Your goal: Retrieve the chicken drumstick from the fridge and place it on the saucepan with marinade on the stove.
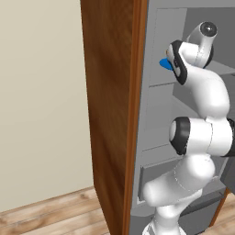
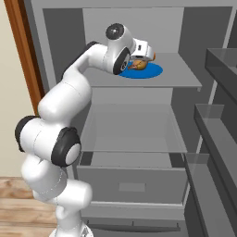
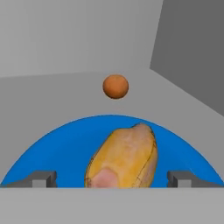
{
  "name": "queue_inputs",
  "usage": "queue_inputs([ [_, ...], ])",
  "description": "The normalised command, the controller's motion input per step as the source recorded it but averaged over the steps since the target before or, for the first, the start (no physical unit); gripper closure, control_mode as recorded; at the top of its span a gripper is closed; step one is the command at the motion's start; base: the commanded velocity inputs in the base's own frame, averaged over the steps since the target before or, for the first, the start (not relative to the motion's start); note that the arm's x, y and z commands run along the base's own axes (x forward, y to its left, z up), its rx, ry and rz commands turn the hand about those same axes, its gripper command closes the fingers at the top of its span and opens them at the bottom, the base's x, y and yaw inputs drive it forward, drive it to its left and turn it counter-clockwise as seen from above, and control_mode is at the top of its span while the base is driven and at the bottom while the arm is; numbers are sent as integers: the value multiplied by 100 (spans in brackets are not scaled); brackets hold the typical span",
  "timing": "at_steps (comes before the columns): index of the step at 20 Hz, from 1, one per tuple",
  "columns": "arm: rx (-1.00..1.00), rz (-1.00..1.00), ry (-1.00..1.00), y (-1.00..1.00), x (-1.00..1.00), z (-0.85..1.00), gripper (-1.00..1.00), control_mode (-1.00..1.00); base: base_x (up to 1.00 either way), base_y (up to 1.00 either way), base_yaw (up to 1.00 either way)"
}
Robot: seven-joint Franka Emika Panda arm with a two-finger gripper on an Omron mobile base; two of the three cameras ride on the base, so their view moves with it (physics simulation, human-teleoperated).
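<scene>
My claw (image 3: pixel 112 179) is spread as wide as it goes and has hold of nothing; in the hand view its two fingertips (image 3: pixel 42 178) stand well apart, one on each side of the drumstick (image 3: pixel 124 158) (whether either tip touches the meat I cannot tell). The drumstick lies on a blue plate (image 3: pixel 57 151), its pale pink end towards me. Beyond the plate, further back on the same grey shelf (image 3: pixel 52 94), sits a small orange ball (image 3: pixel 116 86). From the right base view I see the hand reaching into the open fridge (image 2: pixel 203 28) at the upper shelf, with the plate and drumstick just beyond the wrist. Below that shelf are a clear drawer (image 2: pixel 132 134) and a grey drawer (image 2: pixel 132 185). In the left base view the fridge's brown side panel (image 1: pixel 112 114) stands to the arm's left.
</scene>
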Motion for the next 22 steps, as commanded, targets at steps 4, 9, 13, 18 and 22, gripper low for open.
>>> queue_inputs([
  [4, 1, 0, 1, -17, 16, 0, -100, -100, 0, 0, 0],
  [9, 2, 0, 5, -12, 8, 0, -100, -100, 0, 0, 0],
  [13, 1, 0, 6, -5, 2, -3, -100, -100, 0, 0, 0],
  [18, 0, 0, 4, -1, 1, -1, -100, -100, 0, 0, 0],
  [22, 0, 0, 0, 0, 3, -6, -100, -100, 0, 0, 0],
])
